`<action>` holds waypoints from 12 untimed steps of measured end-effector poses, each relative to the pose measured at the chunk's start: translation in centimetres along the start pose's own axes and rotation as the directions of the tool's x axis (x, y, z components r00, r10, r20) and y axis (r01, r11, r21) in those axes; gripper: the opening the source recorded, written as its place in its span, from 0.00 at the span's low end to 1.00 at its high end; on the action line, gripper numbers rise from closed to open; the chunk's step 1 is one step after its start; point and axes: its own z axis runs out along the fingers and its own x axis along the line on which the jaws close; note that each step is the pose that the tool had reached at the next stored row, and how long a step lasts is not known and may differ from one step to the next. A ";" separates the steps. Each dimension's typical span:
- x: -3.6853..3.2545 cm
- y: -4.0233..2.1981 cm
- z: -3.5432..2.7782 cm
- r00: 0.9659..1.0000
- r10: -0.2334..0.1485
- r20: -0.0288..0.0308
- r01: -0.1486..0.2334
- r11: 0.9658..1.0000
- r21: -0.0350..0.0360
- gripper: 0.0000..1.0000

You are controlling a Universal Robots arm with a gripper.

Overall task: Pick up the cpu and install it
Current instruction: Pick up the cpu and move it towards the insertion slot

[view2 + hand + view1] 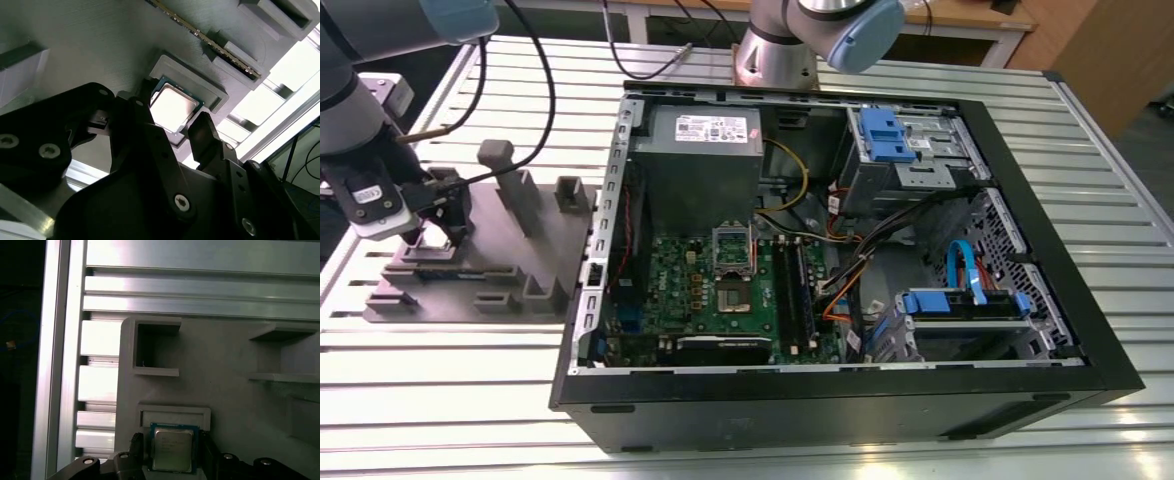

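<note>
exterior view: an open computer case (787, 410) lies on a slatted metal table (454, 380). a grey holder block (520, 255) sits at 9 o'clock from the case, on the exterior view's left, just beside it.
arm base (781, 55): at 12 o'clock from the case.
gripper (434, 235): pointed down over the 9 o'clock end of the holder block, well apart from the case.
gripper state: part shut. in both wrist views the gripper (171, 112) (171, 441) has its black fingers (200, 132) spread, one on each side of the cpu. whether they touch its edges cannot be told.
cpu (175, 106) (172, 450): lies flat, metal top up, in a shallow square pocket of the holder block (100, 45) (225, 355), between the fingers (136, 441).
memory stick (212, 46): stands on edge in a slot of the holder block, near the cpu pocket, in the second wrist view.
circuit board (787, 280): green, on the floor of the case, toward 7 o'clock of its inside.
socket (735, 290): near the middle of the circuit board, with its metal frame tipped up at the 12 o'clock side.
</note>
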 end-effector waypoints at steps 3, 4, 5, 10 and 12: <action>0.00 0.12 0.01 1.000 0.000 0.000 0.000 1.000 0.001 0.56; 0.00 0.15 0.00 1.000 0.000 0.000 0.000 1.000 0.002 0.56; 0.00 0.16 -0.01 1.000 0.000 0.000 0.000 1.000 0.003 0.56; 0.01 0.17 -0.02 1.000 0.000 0.000 0.000 1.000 0.004 0.56; 0.00 0.17 -0.02 1.000 0.000 0.000 0.000 1.000 0.005 0.56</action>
